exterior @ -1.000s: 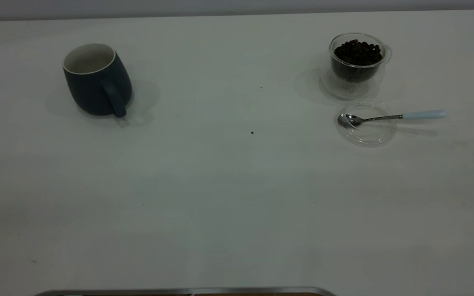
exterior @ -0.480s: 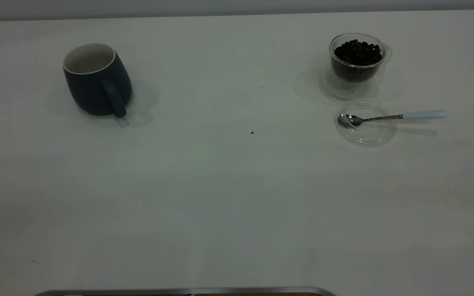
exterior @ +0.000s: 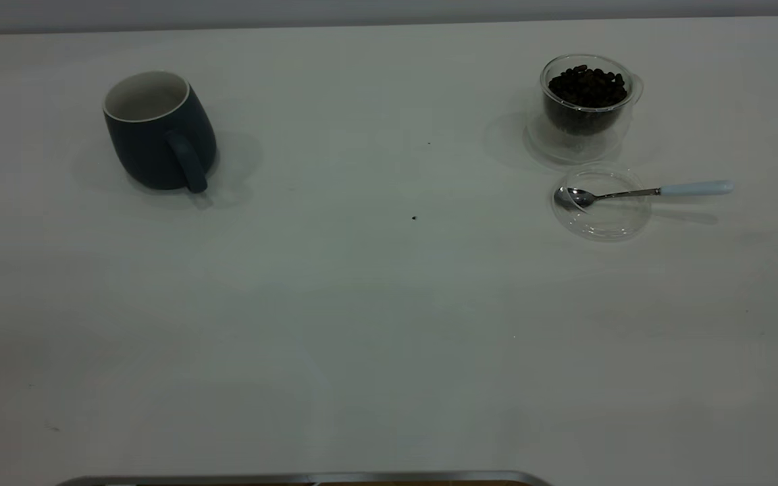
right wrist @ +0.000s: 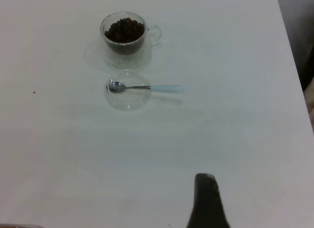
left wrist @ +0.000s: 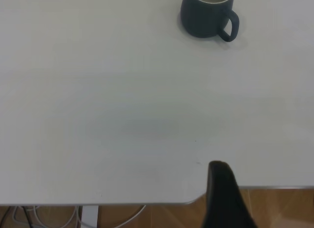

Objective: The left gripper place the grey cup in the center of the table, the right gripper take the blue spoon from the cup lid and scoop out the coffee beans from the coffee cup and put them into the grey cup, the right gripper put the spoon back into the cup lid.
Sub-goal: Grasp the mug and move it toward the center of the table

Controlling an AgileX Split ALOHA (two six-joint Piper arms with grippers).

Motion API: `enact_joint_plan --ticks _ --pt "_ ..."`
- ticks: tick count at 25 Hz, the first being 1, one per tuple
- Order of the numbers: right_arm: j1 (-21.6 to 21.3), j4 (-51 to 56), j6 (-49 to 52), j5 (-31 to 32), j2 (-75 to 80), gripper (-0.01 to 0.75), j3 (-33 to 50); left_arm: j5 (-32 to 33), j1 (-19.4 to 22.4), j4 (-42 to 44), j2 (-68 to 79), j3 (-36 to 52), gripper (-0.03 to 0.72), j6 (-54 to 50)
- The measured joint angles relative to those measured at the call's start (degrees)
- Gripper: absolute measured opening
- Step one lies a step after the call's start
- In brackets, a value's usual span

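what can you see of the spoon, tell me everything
The spoon is a small shiny metal teaspoon with a pale blue handle end. It lies flat, its bowl resting in the clear lid, its handle reaching out past the rim over the table. It sits just in front of the glass cup of beans. Nothing grips it.

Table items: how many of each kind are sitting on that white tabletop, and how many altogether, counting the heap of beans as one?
Dark blue-grey mug with white lining: 1
Clear glass cup: 1
Heap of dark roasted coffee beans in it: 1
Round clear glass lid: 1
Metal teaspoon with pale blue handle, bowl resting in the lid: 1
Total: 5
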Motion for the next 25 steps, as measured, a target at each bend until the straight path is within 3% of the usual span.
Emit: enact_joint_plan --ticks 16,25 --pt "0.00 0.00 0.00 0.00 0.00 0.580 0.00 -0.56 0.00 0.75 3.63 -0.29 0.497 -0.33" --pt "0.00 0.00 0.00 0.00 0.00 0.580 0.00 -16.67 0.00 2.33 35.58 -8.92 0.495 -6.69"
